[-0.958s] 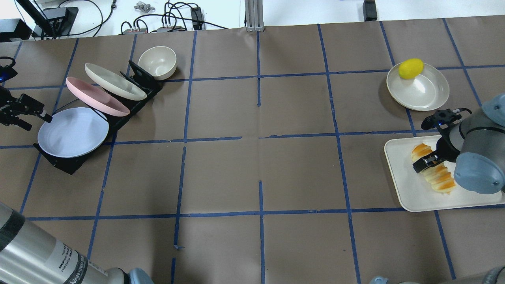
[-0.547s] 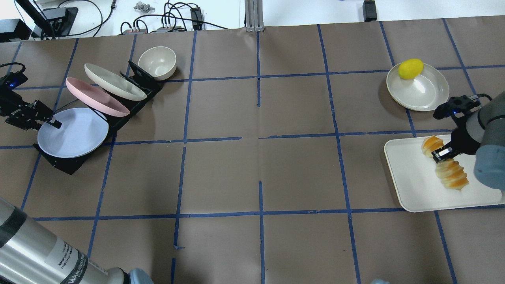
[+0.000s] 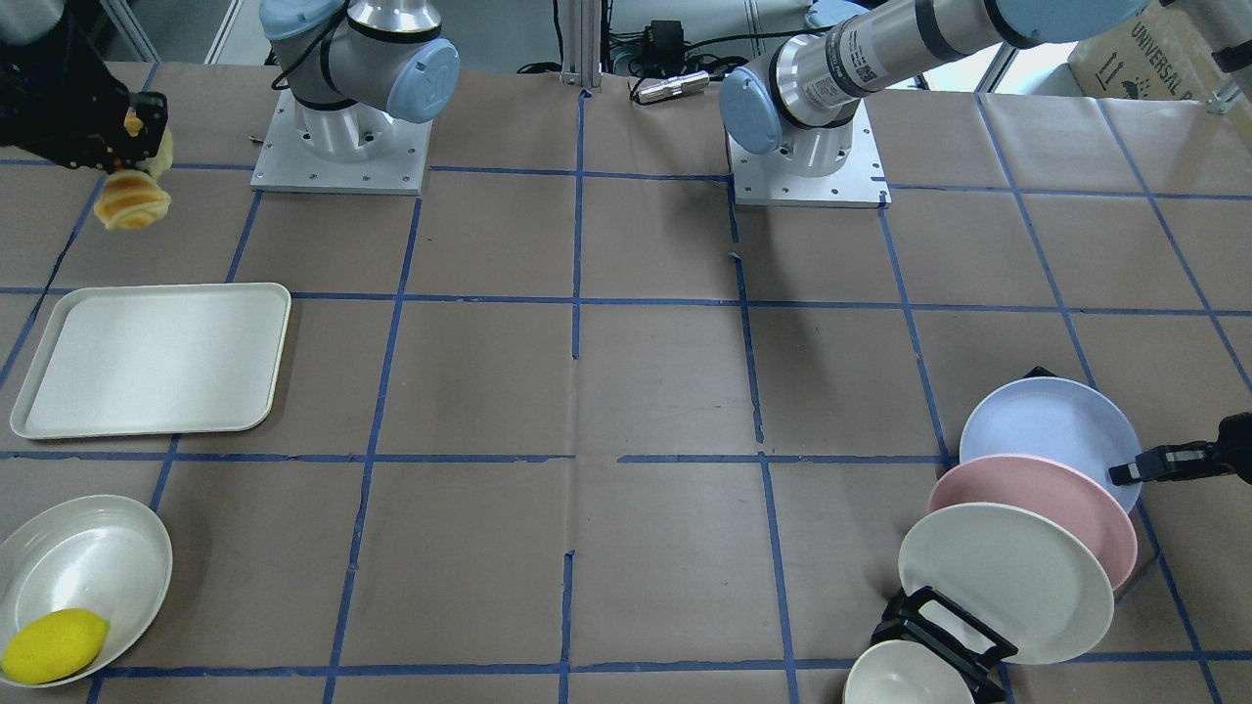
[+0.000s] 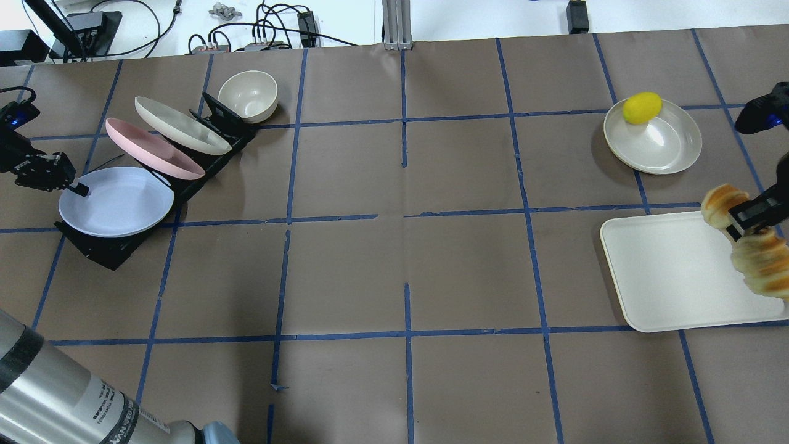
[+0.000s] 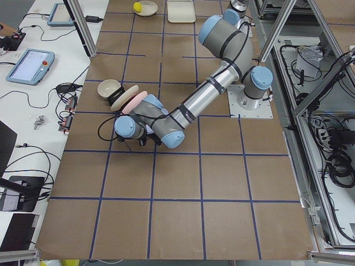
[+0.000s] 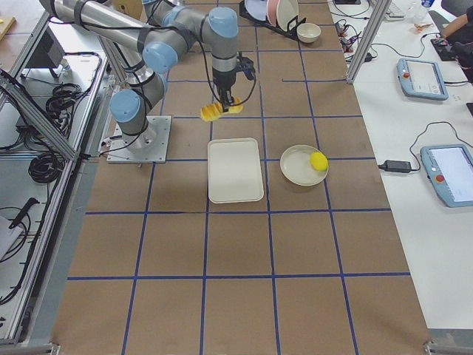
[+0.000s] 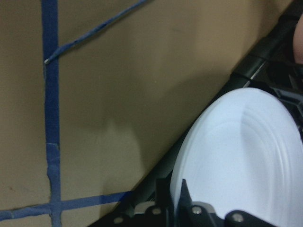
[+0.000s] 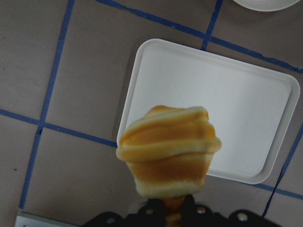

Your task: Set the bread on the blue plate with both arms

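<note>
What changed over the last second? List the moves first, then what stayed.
The right gripper, shut on the bread, lifted it off the white tray and carried it toward the robot's right. The left gripper closed in on the rim of the blue plate, which shifted slightly; whether it grips is unclear. The lemon in its dish and the tray stayed put.

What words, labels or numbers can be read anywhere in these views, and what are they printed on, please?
"UNIVERSAL", followed by a letter cut off at the edge: on the cardboard box in the top right corner of the front-facing view.
Sticker on the left arm: its print is too small and blurred to read in any view.
Tablet screens beside the table: too small to read.
No other text shows.
</note>
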Controlling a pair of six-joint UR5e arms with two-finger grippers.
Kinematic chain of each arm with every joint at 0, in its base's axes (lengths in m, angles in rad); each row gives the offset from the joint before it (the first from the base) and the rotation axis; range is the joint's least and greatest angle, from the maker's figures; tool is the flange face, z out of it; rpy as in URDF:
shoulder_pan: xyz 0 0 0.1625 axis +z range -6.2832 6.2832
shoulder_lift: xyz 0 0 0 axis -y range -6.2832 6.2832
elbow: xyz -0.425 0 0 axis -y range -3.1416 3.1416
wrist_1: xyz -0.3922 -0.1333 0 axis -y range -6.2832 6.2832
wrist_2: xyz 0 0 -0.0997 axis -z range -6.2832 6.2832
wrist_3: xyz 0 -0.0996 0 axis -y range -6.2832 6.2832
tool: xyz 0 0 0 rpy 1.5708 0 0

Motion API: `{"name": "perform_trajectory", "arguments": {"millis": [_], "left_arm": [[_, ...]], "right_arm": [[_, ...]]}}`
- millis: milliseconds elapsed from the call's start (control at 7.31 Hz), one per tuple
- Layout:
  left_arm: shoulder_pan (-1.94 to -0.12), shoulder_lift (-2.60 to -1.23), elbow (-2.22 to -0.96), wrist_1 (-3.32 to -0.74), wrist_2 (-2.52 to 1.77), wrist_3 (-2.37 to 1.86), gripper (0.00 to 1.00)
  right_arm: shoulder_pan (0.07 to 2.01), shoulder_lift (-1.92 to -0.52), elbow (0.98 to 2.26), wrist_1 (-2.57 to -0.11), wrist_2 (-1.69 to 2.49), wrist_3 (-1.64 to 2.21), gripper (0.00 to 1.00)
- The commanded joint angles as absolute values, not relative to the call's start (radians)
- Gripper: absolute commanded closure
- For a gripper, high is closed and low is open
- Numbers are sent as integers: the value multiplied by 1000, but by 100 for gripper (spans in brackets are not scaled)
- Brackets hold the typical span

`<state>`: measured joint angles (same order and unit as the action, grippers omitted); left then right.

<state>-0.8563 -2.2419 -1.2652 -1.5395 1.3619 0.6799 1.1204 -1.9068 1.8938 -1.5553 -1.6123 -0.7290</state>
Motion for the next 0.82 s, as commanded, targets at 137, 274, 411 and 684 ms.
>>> {"name": "perform_trajectory", "arguments": {"millis": [137,274,411,684], "left_arm": [[-845,-2227,-1178,-1670,1374,686,92],[-844,-2197,-1166,-1719,1384,687,92],[-847,-2133,-1193,-1735,1416,687,92],[-857,-2002,-1254,-1787,1442,680,92]], "right_arm": [[1355,-1970,1761,-1338,-1563,-337,97],[1458,-1964,1756,-1341,-1565,-210,97],[1530,-1948,1756,-1339,-1563,-108,98],[1632,-1919,1720,-1341,-1534,-46,99]]}}
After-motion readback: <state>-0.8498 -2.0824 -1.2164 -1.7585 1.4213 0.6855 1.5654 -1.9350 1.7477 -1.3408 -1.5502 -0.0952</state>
